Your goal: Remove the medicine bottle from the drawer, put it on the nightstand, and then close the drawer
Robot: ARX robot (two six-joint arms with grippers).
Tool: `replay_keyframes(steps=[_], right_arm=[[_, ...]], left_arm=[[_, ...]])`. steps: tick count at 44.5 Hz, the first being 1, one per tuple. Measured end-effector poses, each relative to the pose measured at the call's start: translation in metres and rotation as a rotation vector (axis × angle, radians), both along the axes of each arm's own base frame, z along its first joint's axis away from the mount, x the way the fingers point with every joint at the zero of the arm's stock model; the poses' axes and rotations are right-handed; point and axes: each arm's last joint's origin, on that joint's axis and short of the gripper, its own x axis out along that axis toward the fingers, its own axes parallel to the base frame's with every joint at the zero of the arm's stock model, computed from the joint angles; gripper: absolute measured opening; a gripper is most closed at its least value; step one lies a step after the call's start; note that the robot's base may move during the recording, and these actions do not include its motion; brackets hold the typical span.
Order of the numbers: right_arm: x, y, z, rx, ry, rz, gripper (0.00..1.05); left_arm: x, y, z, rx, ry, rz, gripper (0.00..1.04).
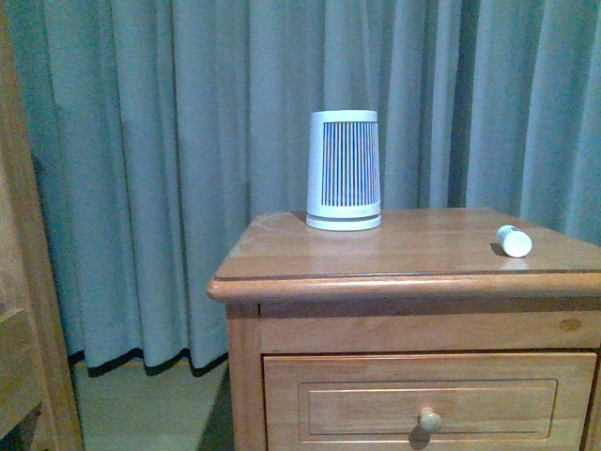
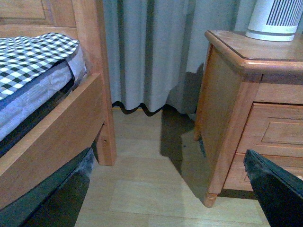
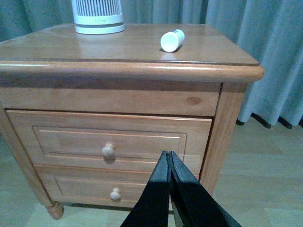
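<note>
front: medicine bottle (image 1: 514,241) lies on its side on the nightstand (image 1: 394,272) top, right of ribbed device (image 1: 344,170), cap toward camera | left wrist: left gripper (image 2: 165,189) wide, empty, above floor (image 2: 151,184) | right wrist: right gripper (image 3: 169,158) pinched together, empty, before flush drawer (image 3: 109,142); bottle's axis runs front-back, slightly diagonal

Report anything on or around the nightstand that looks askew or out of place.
Only the medicine bottle stands out: it lies on its side on the nightstand top, near the front right corner, rather than upright. Both drawers look shut and nothing is spilled.
</note>
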Motion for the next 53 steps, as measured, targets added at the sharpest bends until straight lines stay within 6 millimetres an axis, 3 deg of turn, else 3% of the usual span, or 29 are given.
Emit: replay_keyframes(steps=[19, 53], right_arm=[[-0.037, 0.000, 0.001, 0.000, -0.003, 0.000, 0.03], [-0.068, 0.000, 0.010, 0.000, -0.032, 0.000, 0.03]], left_arm=[[0.000, 0.000, 0.000, 0.000, 0.000, 0.000, 0.98], [0.000, 0.000, 0.000, 0.000, 0.000, 0.000, 0.98]])
